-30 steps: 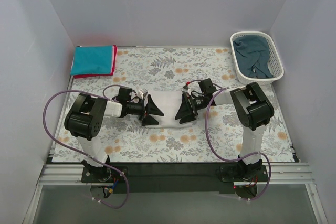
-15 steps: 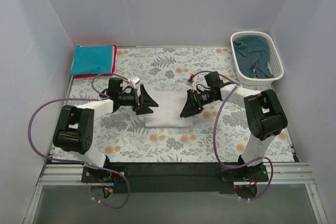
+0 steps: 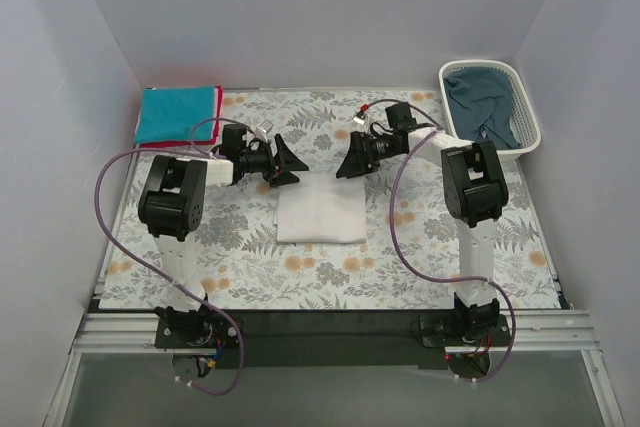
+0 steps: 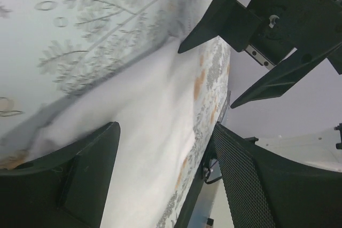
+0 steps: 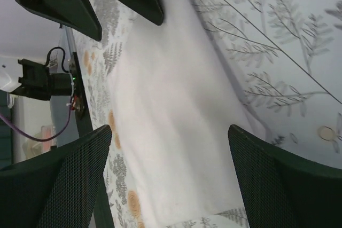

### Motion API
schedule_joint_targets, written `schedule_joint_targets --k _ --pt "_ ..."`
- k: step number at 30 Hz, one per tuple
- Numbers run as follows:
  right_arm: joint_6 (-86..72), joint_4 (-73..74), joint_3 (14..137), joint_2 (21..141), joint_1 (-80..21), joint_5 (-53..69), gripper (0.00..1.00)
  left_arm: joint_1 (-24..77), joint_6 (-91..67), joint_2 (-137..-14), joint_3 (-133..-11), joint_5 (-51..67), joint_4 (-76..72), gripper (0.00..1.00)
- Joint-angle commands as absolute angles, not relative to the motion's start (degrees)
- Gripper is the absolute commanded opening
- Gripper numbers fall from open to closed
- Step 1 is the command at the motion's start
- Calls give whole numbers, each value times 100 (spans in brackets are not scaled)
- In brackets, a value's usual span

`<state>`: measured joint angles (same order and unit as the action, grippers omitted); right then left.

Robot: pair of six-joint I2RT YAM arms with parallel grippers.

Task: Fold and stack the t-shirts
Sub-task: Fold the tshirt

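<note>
- The white t-shirt (image 3: 320, 215) lies folded flat in the middle of the tablecloth (image 3: 250, 267). It is roughly square, a little wider from left to right.
- The left gripper (image 3: 290, 161) and right gripper (image 3: 345, 163) hover at its far edge, both spread wide and empty. The shirt lies on the side of both that is nearer the arm bases.
- The teal t-shirt (image 3: 177, 112) lies on the red t-shirt (image 3: 217, 119) at the far left corner. The left arm looks nearer for stacking.

The top view looks steeply down from above and behind the arm bases (image 3: 190, 332), covering the whole floral tablecloth (image 3: 250, 277). Each wrist camera sits low and close, facing the other across the folded white t-shirt (image 4: 133, 132). The left-wrist view looks right to the right gripper (image 4: 207, 78), and the right-wrist view looks left to the left gripper (image 5: 130, 29). All three views share that shirt.
</note>
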<state>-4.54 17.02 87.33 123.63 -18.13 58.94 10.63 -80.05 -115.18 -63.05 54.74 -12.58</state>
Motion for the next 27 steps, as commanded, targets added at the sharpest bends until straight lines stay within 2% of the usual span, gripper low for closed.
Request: schedule_joint_targets --k 1,8,13,16,18,19,23,27 --pt "-510 1653 8859 12866 -1688 5757 95 906 -8156 -11811 -6504 5326 -1494 69" --pt "-492 1635 9211 13000 -1372 5616 93 607 -7849 -11989 -6618 5370 -1249 69" --pt "-115 1950 9518 11823 -1353 5126 96 300 -7130 -10734 -6601 5502 -547 75" --pt "639 2493 9685 11085 -1529 4355 98 107 -6514 -9504 -6329 5161 -36 86" --pt "1421 2715 9590 10533 -1958 3747 96 9 -6390 -8959 -6030 4967 404 90" --pt "1685 2733 9450 10338 -2151 3083 95 -278 -6433 -8469 -5934 4861 465 90" --pt "2478 2620 8861 9748 -3572 1681 88 -650 -6548 -7693 -5695 4275 1332 91" --pt "2839 2408 8377 9729 -4656 758 73 -773 -6372 -7436 -5818 3595 2354 91"
